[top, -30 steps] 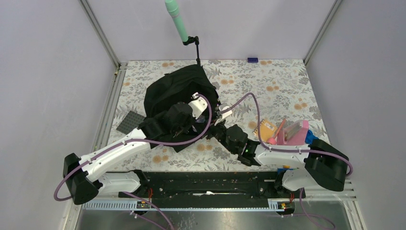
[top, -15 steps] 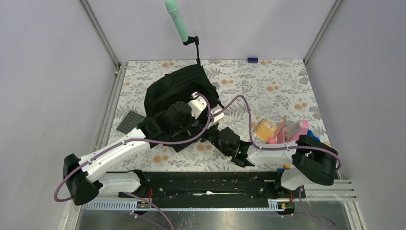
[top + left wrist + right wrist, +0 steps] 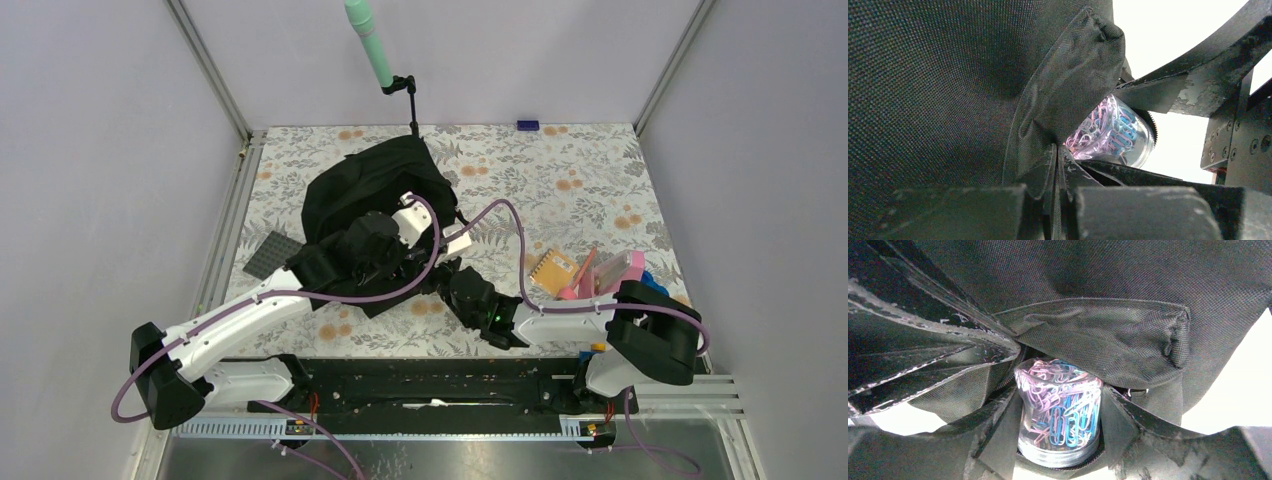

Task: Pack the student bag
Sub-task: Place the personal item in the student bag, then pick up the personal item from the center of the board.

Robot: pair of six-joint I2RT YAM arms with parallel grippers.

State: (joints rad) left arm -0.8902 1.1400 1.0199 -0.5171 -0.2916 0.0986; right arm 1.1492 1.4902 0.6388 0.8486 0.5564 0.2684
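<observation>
Both arms share one build: the left arm and the right arm have smooth white shells along their long links and bulky black housings at the joints. A purple cable runs along each one. A small green light glows near the right wrist. Up close, a black metal finger shows chipped, scuffed paint, and the black plate beside it carries small screws.

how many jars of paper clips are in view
1. The clear jar of paper clips is gripped by the right tool at the opening of the student bag. Others could be hidden inside the bag.
</observation>
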